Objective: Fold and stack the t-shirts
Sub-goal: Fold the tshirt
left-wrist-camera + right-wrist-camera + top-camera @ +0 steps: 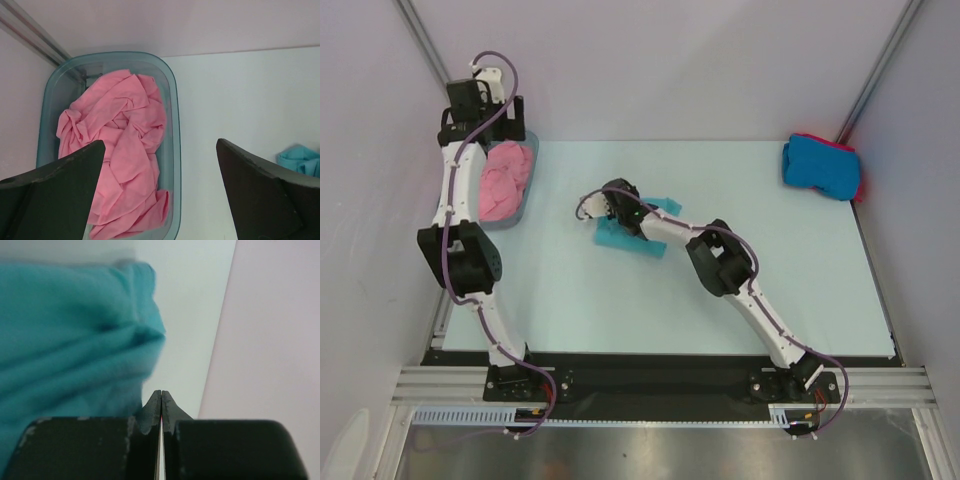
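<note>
The table [570, 300] is carrying the teal t-shirt [620, 243] at centre, apparently mid-fold; the right pincer [161, 395] is sitting shut against it. The left pincer [160, 142] is hovering wide above the pink t-shirt [120, 150], far left: next, probably descend and grasp.

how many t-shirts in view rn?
4. Pink crumpled in the tub, far left; teal at centre; bright blue folded in the far right corner; red under it, only an edge showing. More could be hidden in the tub.

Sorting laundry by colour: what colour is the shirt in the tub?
The t-shirt is pink, clearest in the left wrist view.
</note>
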Controlling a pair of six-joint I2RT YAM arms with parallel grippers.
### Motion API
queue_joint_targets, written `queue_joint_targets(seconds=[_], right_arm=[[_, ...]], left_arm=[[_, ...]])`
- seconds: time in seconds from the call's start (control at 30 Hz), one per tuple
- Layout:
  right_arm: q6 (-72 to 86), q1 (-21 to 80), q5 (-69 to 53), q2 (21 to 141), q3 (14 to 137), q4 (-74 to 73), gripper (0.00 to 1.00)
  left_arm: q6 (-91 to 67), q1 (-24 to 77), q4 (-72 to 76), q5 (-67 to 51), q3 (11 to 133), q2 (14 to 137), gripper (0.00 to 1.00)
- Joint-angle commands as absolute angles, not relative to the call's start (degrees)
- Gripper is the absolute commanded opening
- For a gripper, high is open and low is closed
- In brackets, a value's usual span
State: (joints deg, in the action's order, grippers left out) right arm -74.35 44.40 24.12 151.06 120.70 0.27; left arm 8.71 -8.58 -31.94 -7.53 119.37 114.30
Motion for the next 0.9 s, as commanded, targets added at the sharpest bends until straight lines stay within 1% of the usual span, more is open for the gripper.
queue_joint_targets(seconds=[0.0,0.2,0.23,0.27,0.33,0.4,0.47,0.53,0.57,0.6,0.63,0.7,0.8,0.87], right_arm=[[-67.60,42.81,23.29,139.50,123.22,-7.97,0.03],[-56.46,39.03,24.69,134.13,123.40,-19.75,0.04],[-54.69,38.33,25.39,132.99,123.22,-21.25,0.03],[-52.75,36.23,25.14,132.46,123.31,-23.10,0.03],[-46.53,33.85,24.18,130.62,123.05,-28.72,0.02],[-44.04,30.42,23.21,128.68,120.25,-32.24,0.03],[-43.68,28.22,21.89,125.00,115.61,-32.43,0.04],[-42.99,24.36,19.97,123.84,115.14,-35.49,0.03],[-42.54,22.87,18.82,123.92,116.27,-37.94,0.04],[-41.93,21.72,17.42,124.71,119.59,-44.23,0.04],[-41.66,19.71,16.01,125.33,121.53,-46.99,0.03],[-40.87,18.29,13.20,125.86,124.61,-51.83,0.03],[-40.52,17.58,9.16,124.29,124.45,-53.26,0.05],[-40.17,18.01,3.27,123.23,124.63,-54.40,0.07]], left_arm=[[13.35,-7.56,-30.32,-10.72,116.55,110.83,1.00],[29.07,-1.94,-29.80,-16.42,110.14,108.90,1.00],[33.70,-0.54,-29.71,-18.18,109.00,108.46,1.00],[35.84,-0.53,-29.79,-20.63,106.29,107.85,1.00],[38.65,3.41,-28.13,-22.67,103.72,106.61,1.00],[40.60,5.26,-27.86,-23.29,101.61,106.87,1.00],[40.87,7.99,-25.06,-20.84,99.33,107.05,1.00],[41.13,10.71,-20.68,-16.20,97.31,107.31,1.00],[42.00,11.42,-19.44,-15.39,95.12,107.40,1.00],[42.62,12.12,-18.12,-14.25,93.88,107.40,1.00],[43.58,13.26,-15.15,-12.93,92.82,107.84,1.00],[44.30,13.88,-14.59,-9.94,92.46,109.07,1.00],[44.21,14.06,-16.35,-9.32,94.57,111.70,1.00],[44.82,14.15,-16.61,-8.62,95.71,113.11,1.00]])
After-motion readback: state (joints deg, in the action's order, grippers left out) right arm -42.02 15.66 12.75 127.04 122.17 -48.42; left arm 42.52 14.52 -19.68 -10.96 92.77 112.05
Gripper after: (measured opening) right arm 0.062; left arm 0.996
